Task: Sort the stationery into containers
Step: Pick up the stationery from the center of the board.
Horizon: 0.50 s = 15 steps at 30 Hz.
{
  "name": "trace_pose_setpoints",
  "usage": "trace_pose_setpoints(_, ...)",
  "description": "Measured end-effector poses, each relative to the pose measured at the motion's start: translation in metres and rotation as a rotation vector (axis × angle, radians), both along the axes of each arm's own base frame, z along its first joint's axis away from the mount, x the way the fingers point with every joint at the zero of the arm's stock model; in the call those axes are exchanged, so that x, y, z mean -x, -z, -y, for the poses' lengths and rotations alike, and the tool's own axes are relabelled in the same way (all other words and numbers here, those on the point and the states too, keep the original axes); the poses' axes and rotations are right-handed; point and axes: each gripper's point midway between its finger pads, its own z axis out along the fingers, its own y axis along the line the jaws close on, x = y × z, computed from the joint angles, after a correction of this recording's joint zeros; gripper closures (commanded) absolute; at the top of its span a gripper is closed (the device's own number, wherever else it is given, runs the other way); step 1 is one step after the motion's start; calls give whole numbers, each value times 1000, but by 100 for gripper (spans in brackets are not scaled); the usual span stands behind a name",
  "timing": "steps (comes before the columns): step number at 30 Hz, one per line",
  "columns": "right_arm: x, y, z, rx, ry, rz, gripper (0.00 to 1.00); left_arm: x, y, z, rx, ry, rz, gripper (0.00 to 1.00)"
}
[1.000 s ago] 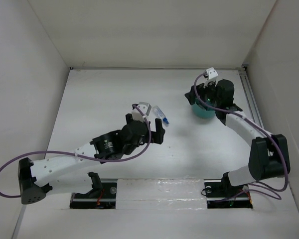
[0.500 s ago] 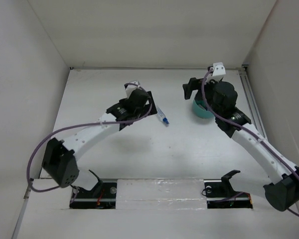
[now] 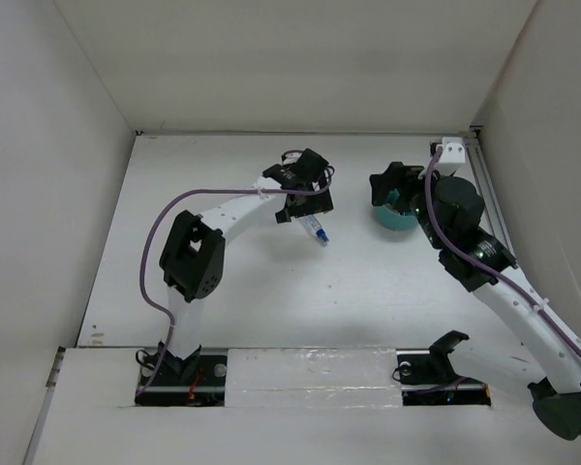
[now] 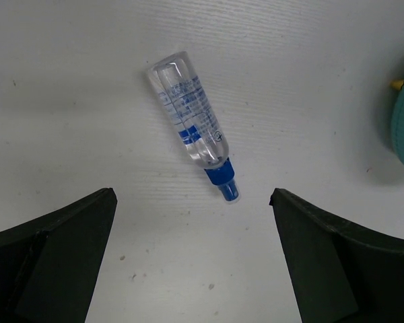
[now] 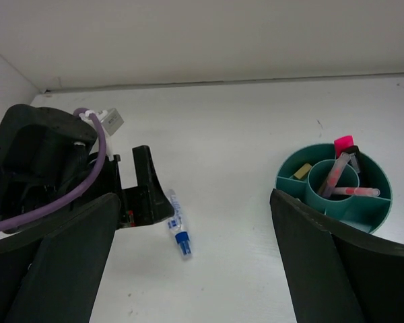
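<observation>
Left gripper (image 3: 308, 207) now over tube (image 4: 187, 121) (jaws wide); right arm (image 3: 460, 218) half-hides bowl (image 3: 395, 219).

Left fingers (image 4: 54, 266) wide; right fingers (image 5: 337, 269) wide

Black left claw (image 4: 192, 198), and just ahead of it there's a clear tube (image 4: 187, 118) with blue print and a blue cap (image 4: 223, 183), on a white table (image 4: 310, 81). Over to the black right claw (image 5: 192, 202): off to its right is a teal bowl (image 5: 288, 184) showing pink pens (image 5: 353, 192), a pink marker cap (image 5: 343, 143) and a tan block (image 5: 301, 171).
</observation>
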Motion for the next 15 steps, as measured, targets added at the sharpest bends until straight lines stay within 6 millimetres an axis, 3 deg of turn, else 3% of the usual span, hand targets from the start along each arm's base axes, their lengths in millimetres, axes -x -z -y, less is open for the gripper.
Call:
trace_pose_setpoints(9,6,-3,-7,-15,-44,5,0,-12,-11,-16,-102,69,22,0)
trace_pose_setpoints(15,7,-2,-12,-20,-67,1,0,-21,-2,-28,-87,45,-23,0)
